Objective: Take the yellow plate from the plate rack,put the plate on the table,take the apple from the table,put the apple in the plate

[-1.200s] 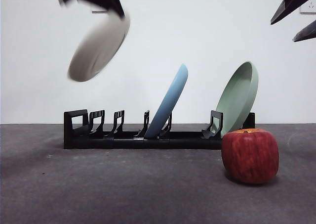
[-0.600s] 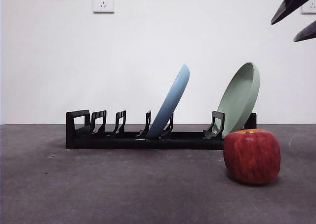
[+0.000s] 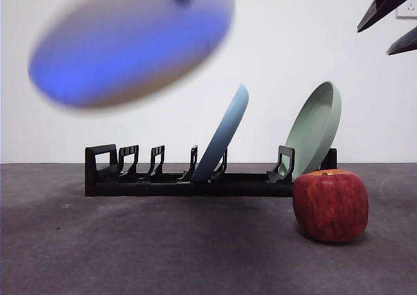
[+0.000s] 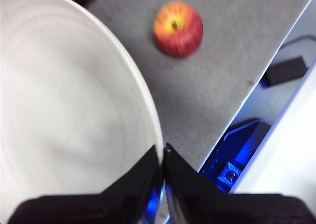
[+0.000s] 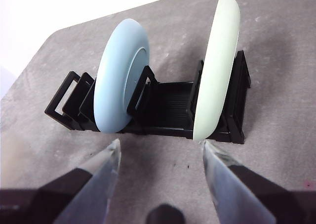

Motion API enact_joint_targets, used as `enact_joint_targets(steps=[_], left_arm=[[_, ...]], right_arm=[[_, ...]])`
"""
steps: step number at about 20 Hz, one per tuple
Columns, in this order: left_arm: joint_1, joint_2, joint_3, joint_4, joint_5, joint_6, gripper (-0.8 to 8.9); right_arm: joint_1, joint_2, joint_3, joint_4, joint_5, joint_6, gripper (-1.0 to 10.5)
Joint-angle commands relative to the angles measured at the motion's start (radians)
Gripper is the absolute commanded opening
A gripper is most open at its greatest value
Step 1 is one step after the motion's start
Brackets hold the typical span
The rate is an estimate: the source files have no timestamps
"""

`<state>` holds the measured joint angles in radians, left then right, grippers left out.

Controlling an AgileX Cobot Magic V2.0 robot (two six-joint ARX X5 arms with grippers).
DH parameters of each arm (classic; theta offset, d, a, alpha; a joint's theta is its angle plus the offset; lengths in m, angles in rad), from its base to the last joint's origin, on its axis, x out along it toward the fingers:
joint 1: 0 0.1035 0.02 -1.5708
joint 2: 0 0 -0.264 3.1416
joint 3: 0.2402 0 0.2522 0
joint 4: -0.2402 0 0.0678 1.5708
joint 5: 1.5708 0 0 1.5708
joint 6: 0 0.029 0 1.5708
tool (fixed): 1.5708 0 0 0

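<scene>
Plate rack [image 3: 189, 178] as the landmark — it lies long and low across the table [image 3: 163, 256], its looped end at the left, its long axis running side to side in the front view. Above that looped end and well clear of it hangs the yellow plate [image 3: 130, 44], blurred and tinted blue underneath, its long axis tilted with the right edge higher than the left. It touches neither rack nor table. The left gripper [image 4: 162, 157] holds it, the two black jaws pressed together on the plate's rim (the wrist view shows the cream inner face [image 4: 69, 105] turned toward the camera).

Near the rack's middle a light blue plate [image 3: 225, 132] stands in a slot, leaning right. At the rack's right end a pale green plate [image 3: 316, 129] leans the same way.

Just in front of that right end sits the apple [image 3: 330, 205] on the table, stem patch up — apart from the yellow plate.

High above the rack's right end waits the right gripper [image 5: 160, 157], jaws spread wide, holding nothing.
</scene>
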<state>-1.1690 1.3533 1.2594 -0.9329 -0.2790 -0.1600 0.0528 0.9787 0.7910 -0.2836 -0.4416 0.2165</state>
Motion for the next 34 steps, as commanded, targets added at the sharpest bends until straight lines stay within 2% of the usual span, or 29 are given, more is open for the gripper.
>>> enact_joint_targets(steps=[1,9,15,16,17,18,19,20,23,25,26,30,34], left_arm=[[-0.01,0.068,-0.082,0.091,-0.008,-0.032,-0.09],[-0.009,0.374,-0.109,0.256,-0.038,0.033,-0.09],[-0.007,0.441,-0.109,0.282,-0.029,0.033,0.05],[-0.007,0.441,-0.109,0.284,-0.031,0.033,0.61],[-0.006,0.438,-0.109,0.283,-0.038,0.031,2.2],[-0.002,0.434,-0.108,0.283,-0.049,0.029,3.33],[-0.001,0.428,-0.106,0.286,-0.072,0.028,3.8],[-0.001,0.417,-0.106,0.293,-0.095,0.025,3.77],[-0.001,0.318,-0.092,0.322,-0.143,0.025,3.77],[0.005,0.201,-0.079,0.339,-0.181,0.026,3.77],[0.013,0.137,-0.064,0.338,-0.195,0.028,3.77],[0.1,-0.13,-0.001,0.347,-0.202,0.044,3.77],[0.211,-0.336,0.092,0.364,-0.262,0.117,3.77]], right_arm=[[0.0,0.003,0.003,0.006,0.004,-0.007,2.8],[0.0,0.003,0.003,0.006,0.004,-0.007,2.8],[0.0,0.003,0.003,0.005,0.003,-0.007,2.8],[0.0,0.003,0.003,0.005,0.002,-0.007,2.8],[0.0,0.003,0.003,0.005,0.002,-0.008,2.8],[0.001,0.003,0.003,0.005,0.001,-0.008,2.8],[0.001,0.003,0.003,0.006,-0.002,-0.009,2.9],[0.001,0.003,0.005,0.006,-0.002,-0.009,2.9],[0.01,0.003,0.039,-0.022,-0.002,-0.021,3.0],[0.025,0.003,0.101,-0.102,0.01,-0.07,4.1],[0.037,0.006,0.139,-0.15,0.019,-0.093,4.2],[0.142,0.034,0.294,-0.372,0.115,-0.187,4.2],[0.326,0.108,0.37,-0.451,0.271,-0.213,4.2]])
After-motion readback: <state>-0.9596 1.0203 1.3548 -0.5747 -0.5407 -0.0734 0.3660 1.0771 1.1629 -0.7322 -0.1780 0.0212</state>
